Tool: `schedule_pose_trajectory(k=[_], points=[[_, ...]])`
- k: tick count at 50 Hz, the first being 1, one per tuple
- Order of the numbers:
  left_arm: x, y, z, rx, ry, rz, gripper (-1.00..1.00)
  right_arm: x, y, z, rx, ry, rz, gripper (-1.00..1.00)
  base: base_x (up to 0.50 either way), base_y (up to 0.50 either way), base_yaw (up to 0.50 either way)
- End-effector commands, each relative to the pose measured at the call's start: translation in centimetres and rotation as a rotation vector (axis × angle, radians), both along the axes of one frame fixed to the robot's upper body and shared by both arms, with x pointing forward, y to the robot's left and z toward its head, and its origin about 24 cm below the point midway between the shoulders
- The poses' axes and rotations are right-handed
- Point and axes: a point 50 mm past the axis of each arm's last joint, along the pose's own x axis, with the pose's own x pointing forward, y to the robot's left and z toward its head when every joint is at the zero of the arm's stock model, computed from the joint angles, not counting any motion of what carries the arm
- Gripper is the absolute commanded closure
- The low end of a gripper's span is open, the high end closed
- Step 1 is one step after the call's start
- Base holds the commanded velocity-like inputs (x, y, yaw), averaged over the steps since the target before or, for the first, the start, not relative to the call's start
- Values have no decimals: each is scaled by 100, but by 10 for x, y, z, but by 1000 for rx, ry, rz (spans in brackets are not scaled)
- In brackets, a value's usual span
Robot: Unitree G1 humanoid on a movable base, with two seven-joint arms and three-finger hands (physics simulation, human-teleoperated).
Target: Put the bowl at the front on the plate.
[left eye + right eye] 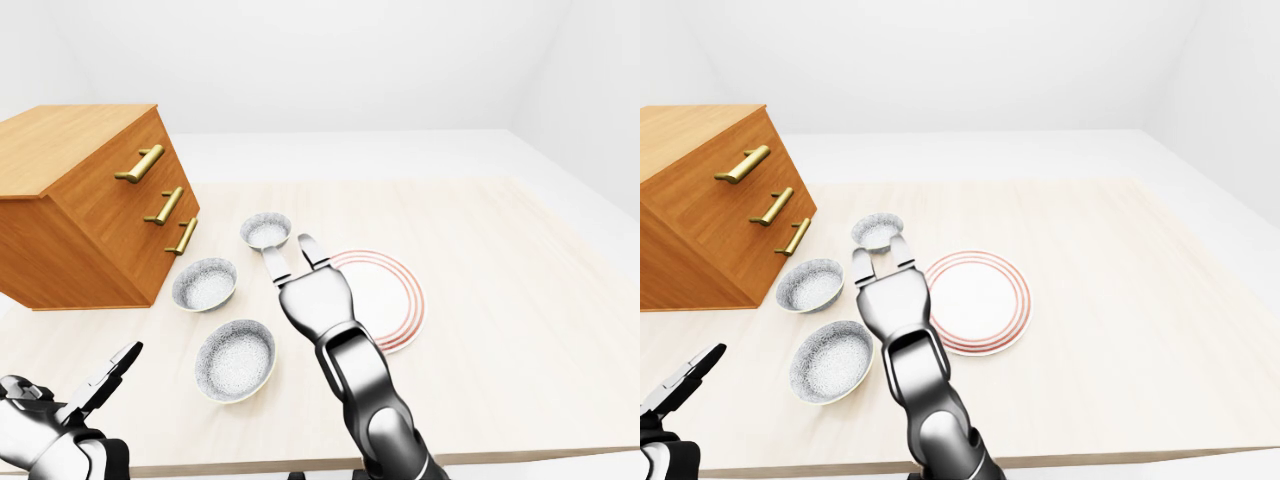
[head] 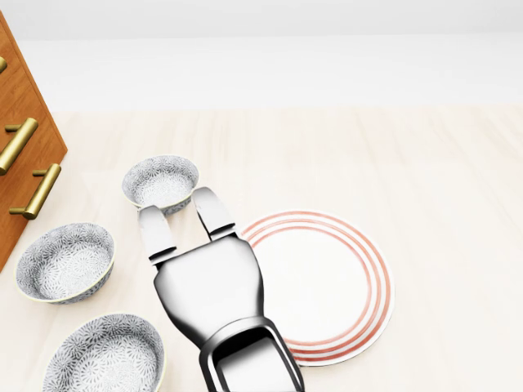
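Observation:
Three grey-patterned bowls lie in a slanted row left of the red-ringed white plate [image 2: 331,273]. In the head view the top bowl [image 2: 161,180] is smallest, the middle bowl [image 2: 65,261] sits at the left, and the lowest bowl [image 2: 106,359] is at the bottom left. My right hand [image 2: 178,214] hovers over the plate's left rim, open, its fingers [image 2: 211,211] stretched towards the top bowl and ending just short of its rim. It holds nothing. At the bottom left corner of the left-eye view, my left hand [image 1: 112,373] is open and empty.
A wooden dresser [image 1: 90,200] with brass handles stands tilted at the left, close to the middle bowl. The light wooden table [image 1: 500,260] stretches to the right of the plate, and its near edge runs along the bottom of the eye views.

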Motion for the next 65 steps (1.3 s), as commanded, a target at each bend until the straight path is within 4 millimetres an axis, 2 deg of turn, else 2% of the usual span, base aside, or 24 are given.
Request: schedule_pose_trajectory(k=[1, 13, 21, 31, 60, 65], points=[[-1, 0, 0, 1, 4, 1, -100, -24, 13, -5, 2, 10, 92, -100, 0, 0, 0], [1, 0, -3, -3, 13, 1, -100, -44, 30, -37, -44, 144, 212, -100, 0, 0, 0], [0, 0, 0, 4, 3, 3, -100, -52, 31, -43, -44, 172, 244, -100, 0, 0, 0], [0, 0, -2, -1, 12, 1, -100, -53, 32, -55, -96, 200, 262, -100, 0, 0, 0], [1, 0, -3, -2, 15, 0, -100, -49, 27, -51, -76, 191, 227, -100, 0, 0, 0], [1, 0, -3, -1, 15, 0, -100, -55, 33, -53, -81, 198, 263, -100, 0, 0, 0]])
